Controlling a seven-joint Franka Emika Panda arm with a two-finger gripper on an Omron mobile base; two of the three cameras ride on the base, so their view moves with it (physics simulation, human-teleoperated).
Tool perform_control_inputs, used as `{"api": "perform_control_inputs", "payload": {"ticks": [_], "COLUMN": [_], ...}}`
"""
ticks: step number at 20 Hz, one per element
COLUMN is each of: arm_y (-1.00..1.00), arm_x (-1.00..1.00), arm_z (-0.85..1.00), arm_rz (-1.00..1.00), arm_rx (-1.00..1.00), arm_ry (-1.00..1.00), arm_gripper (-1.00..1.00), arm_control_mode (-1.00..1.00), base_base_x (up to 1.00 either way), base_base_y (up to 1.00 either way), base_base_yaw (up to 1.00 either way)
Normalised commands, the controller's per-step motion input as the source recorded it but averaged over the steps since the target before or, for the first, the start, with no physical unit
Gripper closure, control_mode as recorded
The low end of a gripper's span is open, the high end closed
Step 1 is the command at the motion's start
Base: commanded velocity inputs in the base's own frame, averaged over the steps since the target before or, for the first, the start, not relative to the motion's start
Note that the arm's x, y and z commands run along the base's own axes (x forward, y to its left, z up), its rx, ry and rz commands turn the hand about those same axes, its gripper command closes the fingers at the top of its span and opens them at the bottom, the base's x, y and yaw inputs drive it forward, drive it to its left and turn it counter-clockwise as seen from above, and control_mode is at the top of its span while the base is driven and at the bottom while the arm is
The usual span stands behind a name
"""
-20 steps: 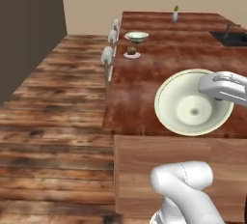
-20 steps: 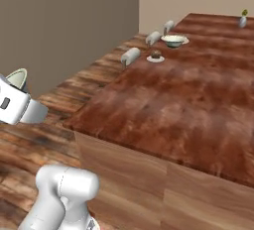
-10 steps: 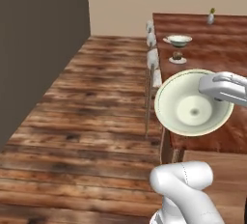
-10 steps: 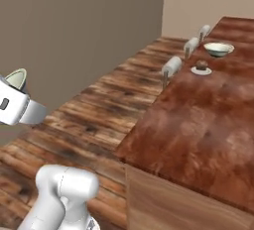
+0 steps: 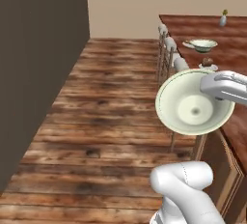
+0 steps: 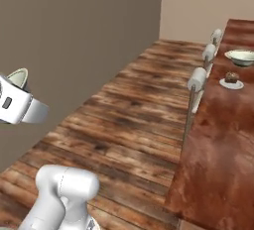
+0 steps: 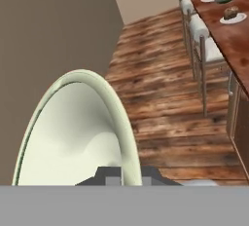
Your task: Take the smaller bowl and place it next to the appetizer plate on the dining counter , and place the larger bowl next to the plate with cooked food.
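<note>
My gripper (image 7: 129,176) is shut on the rim of the larger bowl (image 5: 193,103), a deep cream-green bowl tilted on edge and held in the air over the wood floor, left of the dining counter (image 5: 231,35). From the hand view the larger bowl (image 7: 78,132) looms close, with dark fingertips (image 7: 110,173) on either side of its rim. Far along the counter sits the smaller bowl (image 5: 203,45), and the appetizer plate (image 5: 208,64) with its dark chunk lies just in front of it. Both also appear as the smaller bowl (image 6: 241,56) and appetizer plate (image 6: 231,81). The plate with cooked food is out of view.
White-cushioned stools (image 5: 169,47) line the counter's left edge, the nearest stool (image 6: 197,80) standing close to the plate. A small bottle (image 5: 223,19) stands at the counter's far end. A dark wall (image 5: 38,63) runs along the left, with open wood floor (image 5: 111,102) between.
The whole scene has shifted as the base moved: the counter has slid to the right and more floor and wall show. The larger bowl stays held in my gripper.
</note>
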Motion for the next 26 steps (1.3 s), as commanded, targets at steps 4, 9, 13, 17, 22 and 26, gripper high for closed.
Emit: {"api": "perform_control_inputs", "payload": {"ticks": [4,9,13,17,22,26], "arm_y": [0.0,0.0,0.0,0.0,0.0,0.0], "arm_x": [0.0,0.0,0.0,0.0,0.0,0.0], "arm_z": [0.0,0.0,0.0,0.0,0.0,0.0], "arm_rz": [0.0,0.0,0.0,0.0,0.0,0.0], "arm_rx": [0.0,0.0,0.0,0.0,0.0,0.0], "arm_ry": [0.0,0.0,0.0,0.0,0.0,0.0], "arm_gripper": [1.0,1.0,1.0,1.0,1.0,1.0], "arm_control_mode": [1.0,1.0,1.0,1.0,1.0,1.0], "base_base_x": [0.66,0.59,0.69,0.97,1.0,1.0], "base_base_y": [0.64,0.31,0.4,0.63,0.83,0.79], "base_base_yaw": [-0.44,-0.55,-0.54,-0.52,-0.48,-0.48]}}
